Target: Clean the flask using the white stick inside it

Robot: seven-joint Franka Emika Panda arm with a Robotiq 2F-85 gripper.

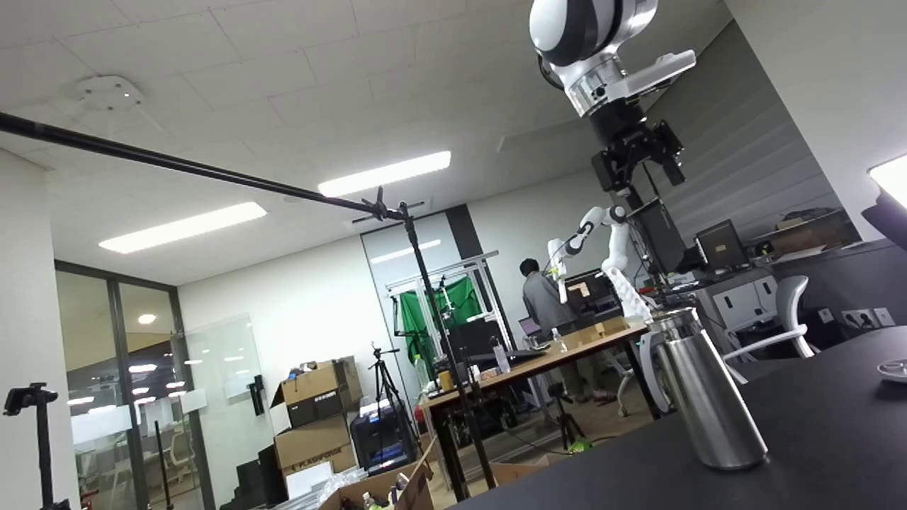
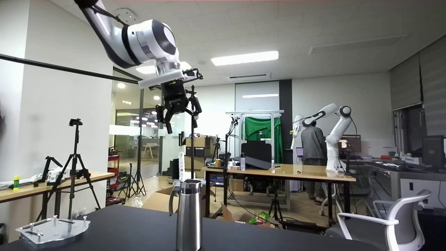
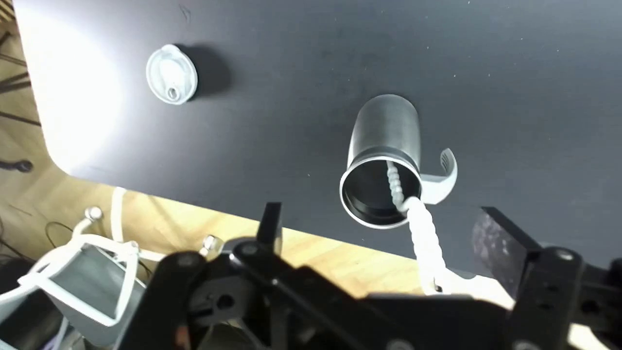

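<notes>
"How are the fingers (image 3: 503, 248)?"
"Wide apart, hanging above the white stick (image 2: 181, 166) and clear of it."
"And where's that?"
"Inside the flask (image 2: 189, 219), upper end poking past the rim; the flask stands upright on the table (image 2: 132, 230)."

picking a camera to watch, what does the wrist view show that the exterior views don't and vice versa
Only the wrist view looks into the open mouth of the flask, with part of the white stick inside. Only the exterior views show a person, a second robot arm and a green cloth. Shared: the flask on the black table and the open gripper; the stick's upper end also shows in an exterior view.
</notes>
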